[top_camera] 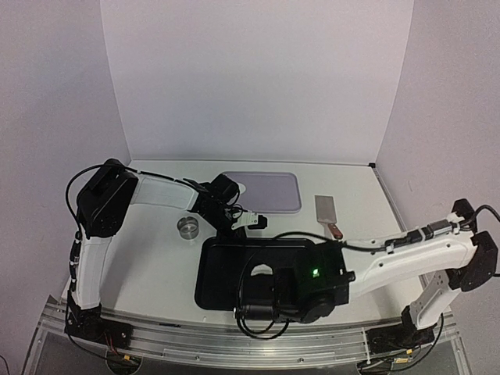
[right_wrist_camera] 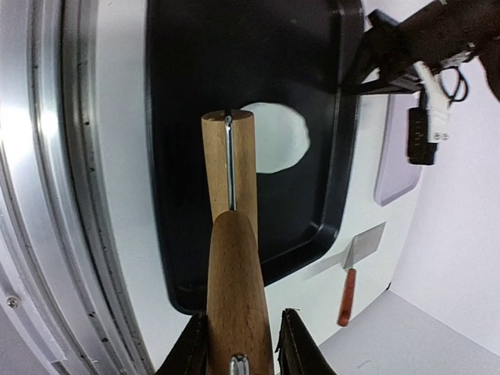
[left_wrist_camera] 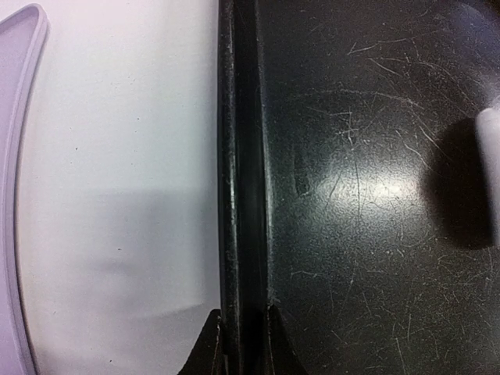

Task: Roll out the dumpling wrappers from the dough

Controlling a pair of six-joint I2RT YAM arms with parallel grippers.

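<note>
Right hand (right_wrist_camera: 241,344) clamps rolling pin (right_wrist_camera: 230,234), partly hiding the dough (right_wrist_camera: 277,141); left hand (left_wrist_camera: 242,344) pinches tray rim (left_wrist_camera: 234,156).

The left arm (top_camera: 92,254) and the right arm (top_camera: 414,262) share one build: white moulded link shells between bulky black joint housings, each mounted on a black base (top_camera: 98,326) bolted to a silver aluminium rail (top_camera: 234,344). Thin black cables (top_camera: 72,180) loop loose along the links, and a white connector (top_camera: 251,221) sits at the left wrist. A small green light (top_camera: 315,273) glows on the right arm's black wrist block, and its fingers (right_wrist_camera: 299,348) are black, tapered wedges.
</note>
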